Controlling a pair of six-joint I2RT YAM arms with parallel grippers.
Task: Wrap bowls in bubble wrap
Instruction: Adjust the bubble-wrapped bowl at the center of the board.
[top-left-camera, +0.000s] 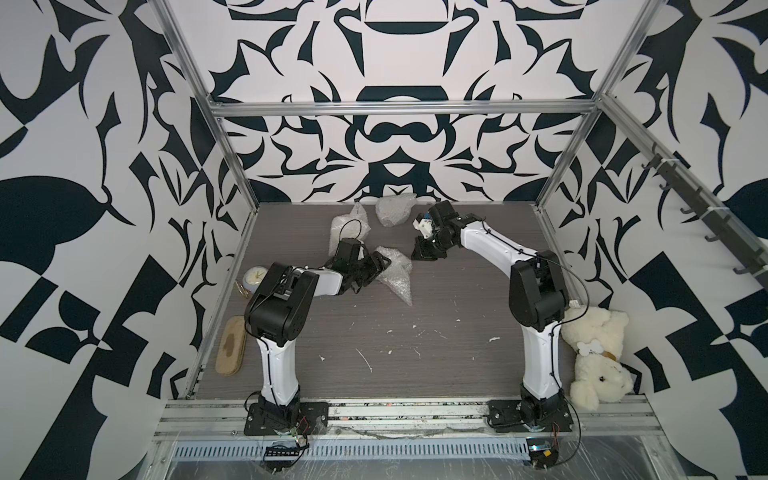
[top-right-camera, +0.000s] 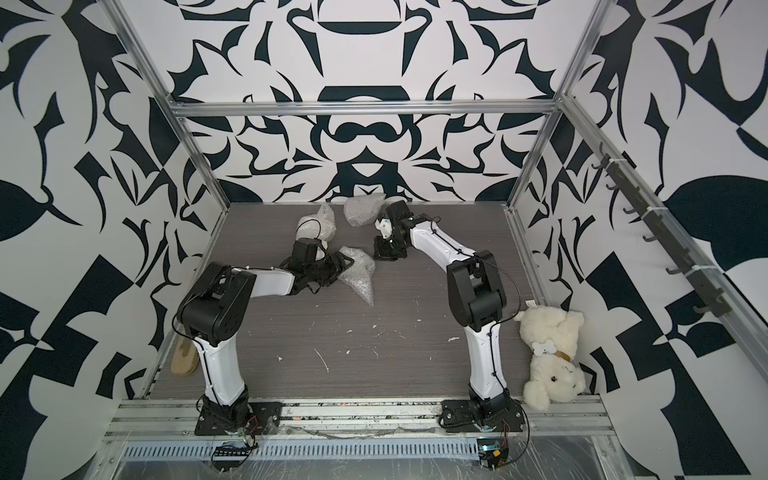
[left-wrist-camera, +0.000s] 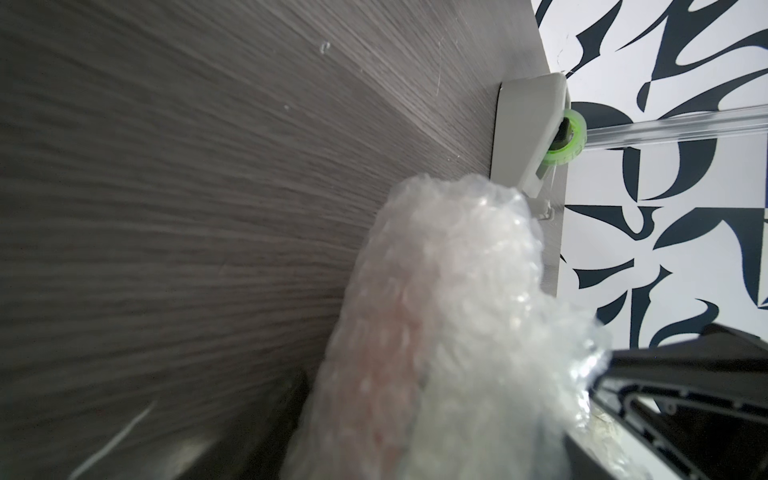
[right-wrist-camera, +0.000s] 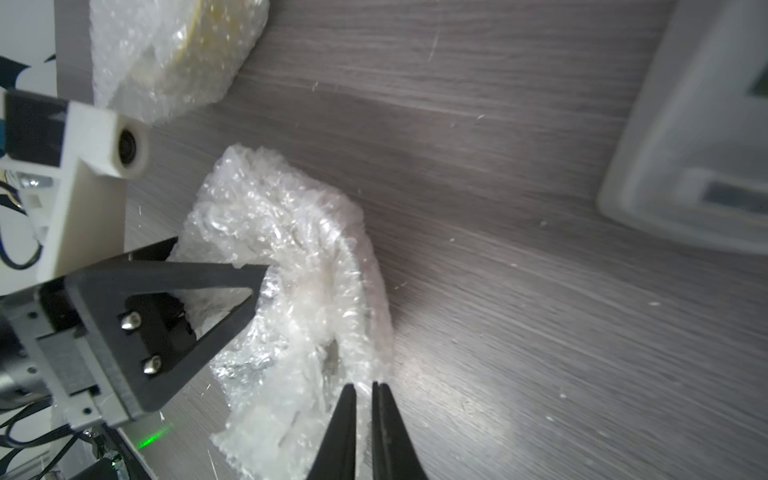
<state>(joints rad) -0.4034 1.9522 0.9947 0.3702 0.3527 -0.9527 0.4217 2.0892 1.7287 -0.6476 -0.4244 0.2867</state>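
Mounting rail borders the near edge of the surface. Left hand, jaws wide, clamps a bubble wrap bundle mid-surface. Right hand, nearly closed, meets the bundle's right edge; grip cannot be confirmed. Farther back lie a second bundle and a third bundle.

A bubble wrap bundle lies on the grey surface. The left gripper has its jaws on the bundle's left end, and the right gripper meets its right corner. Behind the bundle sit a second wrapped bundle and a third wrapped bundle. Well to its right lies a plush bear, and well to its left a small clock.
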